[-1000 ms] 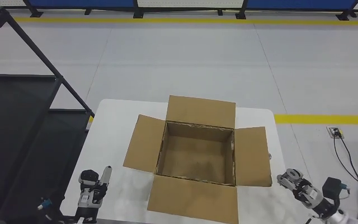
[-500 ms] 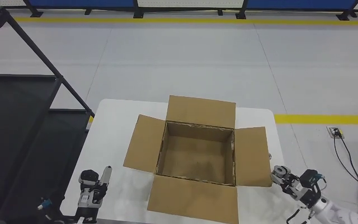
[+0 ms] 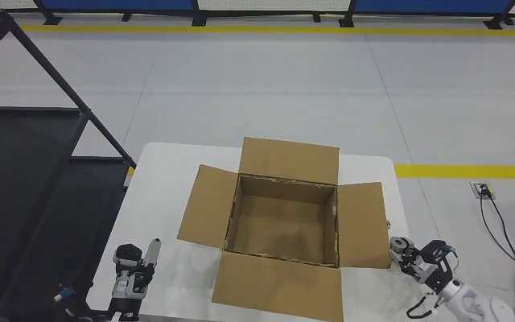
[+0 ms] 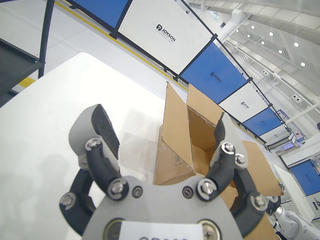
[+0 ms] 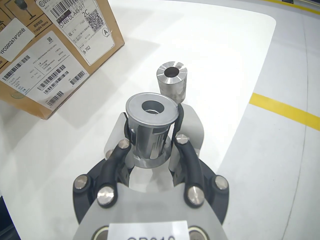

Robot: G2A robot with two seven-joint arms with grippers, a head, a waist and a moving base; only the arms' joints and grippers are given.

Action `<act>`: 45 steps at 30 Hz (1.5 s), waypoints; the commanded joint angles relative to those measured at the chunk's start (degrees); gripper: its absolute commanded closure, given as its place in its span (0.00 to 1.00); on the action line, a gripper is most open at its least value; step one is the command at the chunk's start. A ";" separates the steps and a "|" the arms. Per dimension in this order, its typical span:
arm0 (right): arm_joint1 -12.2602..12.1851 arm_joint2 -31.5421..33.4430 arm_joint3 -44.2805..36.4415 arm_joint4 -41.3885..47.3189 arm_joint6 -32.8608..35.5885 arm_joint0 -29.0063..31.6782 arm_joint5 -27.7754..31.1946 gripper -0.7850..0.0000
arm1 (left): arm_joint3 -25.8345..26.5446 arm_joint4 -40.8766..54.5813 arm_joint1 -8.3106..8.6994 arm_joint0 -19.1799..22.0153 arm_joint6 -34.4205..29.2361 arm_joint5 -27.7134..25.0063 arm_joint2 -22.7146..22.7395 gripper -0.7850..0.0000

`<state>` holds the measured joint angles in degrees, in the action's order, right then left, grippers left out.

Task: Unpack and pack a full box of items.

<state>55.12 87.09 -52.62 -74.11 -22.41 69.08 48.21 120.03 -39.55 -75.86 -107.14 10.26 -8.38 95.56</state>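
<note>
Left gripper (image 4: 161, 123): held low on the robot's left side, pointing forward, fingers (image 4: 105, 128) spread wide apart, black pads facing each other. Right gripper (image 5: 153, 123): held low on the robot's right side, angled forward and inward. Its fingers (image 5: 179, 118) are closed on the barrel of an upright flanged metal sleeve (image 5: 150, 106), just below the flange.

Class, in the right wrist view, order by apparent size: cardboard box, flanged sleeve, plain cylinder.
1. cardboard box, though cut off by the frame.
2. flanged sleeve.
3. plain cylinder; the sleeve sits nearer the camera, so their true order is unsure.
</note>
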 commanded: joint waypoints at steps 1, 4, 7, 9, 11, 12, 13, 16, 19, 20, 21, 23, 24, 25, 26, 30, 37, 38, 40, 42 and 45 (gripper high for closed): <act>0.01 -0.26 0.53 -0.25 -0.22 -0.36 0.04 0.65 | 0.00 0.00 0.00 0.00 0.00 0.00 0.00 0.00; 0.01 -0.60 1.20 -0.54 -0.37 -0.79 0.31 0.47 | 0.00 0.00 0.00 0.00 0.00 0.00 0.00 0.00; -0.03 -0.90 1.65 -0.90 -0.59 -1.14 0.67 0.16 | 0.00 0.00 0.00 0.00 0.00 0.00 0.00 0.00; -0.07 -0.92 2.01 -0.98 -1.08 -1.21 0.88 0.10 | 0.00 0.00 0.00 0.00 0.00 0.00 0.00 0.00; -0.14 -0.93 2.14 -1.16 -1.60 -1.22 1.13 0.02 | 0.00 0.00 0.00 0.00 0.00 0.00 0.00 0.00; -0.19 -0.91 2.18 -1.32 -1.90 -1.14 1.34 0.04 | 0.00 0.00 0.00 0.00 0.00 0.00 0.00 0.00; -0.23 -0.86 2.20 -1.34 -2.24 -1.05 1.45 0.04 | 0.00 0.00 0.00 0.00 0.00 0.00 0.00 0.00; -0.38 -0.64 1.96 -1.46 -3.43 -0.63 1.94 0.04 | 0.00 0.00 0.00 0.00 0.00 0.00 0.00 0.00; -0.60 -0.20 1.13 -1.44 -5.88 0.34 3.26 0.05 | 0.00 0.00 0.00 0.00 0.00 0.00 0.00 0.00; -0.75 0.11 0.74 -1.70 -6.96 0.81 3.94 0.06 | 0.00 0.00 0.00 0.00 0.00 0.00 0.00 0.00; -0.92 0.50 0.25 -1.93 -8.31 1.41 4.62 0.09 | 0.00 0.00 0.00 0.00 0.00 0.00 0.00 0.00; -1.21 1.20 -1.70 -2.34 -12.13 3.21 6.43 0.18 | 0.00 0.00 0.00 0.00 0.00 0.00 0.00 0.00; -1.43 1.87 -2.60 -2.80 -13.95 4.26 6.68 0.20 | 0.00 0.00 0.00 0.00 0.00 0.00 0.00 0.00; -1.60 2.40 -3.83 -3.39 -15.34 5.36 6.57 0.17 | 0.00 0.00 0.00 0.00 0.00 0.00 0.00 0.00; -1.78 2.74 -5.71 -4.53 -16.30 6.53 6.41 0.04 | 0.00 0.00 0.00 0.00 0.00 0.00 0.00 0.00; -2.04 3.74 -14.66 -7.54 -17.75 11.86 1.63 0.06 | 0.00 0.00 0.00 0.00 0.00 0.00 0.00 0.00; -1.67 3.04 -30.60 -8.33 -10.44 18.79 -5.92 0.26 | 0.00 0.00 0.00 0.00 0.00 0.00 0.00 0.00; -1.62 2.89 -32.22 -7.89 -9.31 19.26 -6.24 0.53 | 0.00 0.00 0.00 0.00 0.00 0.00 0.00 0.00; -1.46 2.45 -34.29 -6.34 -6.81 19.68 -6.60 0.65 | 0.00 0.00 0.00 0.00 0.00 0.00 0.00 0.00; -1.30 1.64 -35.46 -4.56 -4.20 19.22 -6.15 0.85 | 0.00 0.00 0.00 0.00 0.00 0.00 0.00 0.00; -0.97 0.17 -35.93 -1.98 -0.42 17.57 -6.40 1.00 | 0.00 0.00 0.00 0.00 0.00 0.00 0.00 0.00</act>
<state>54.01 87.78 -88.50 -76.99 -24.31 87.31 42.72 120.03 -39.55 -75.86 -107.14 10.26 -8.38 95.56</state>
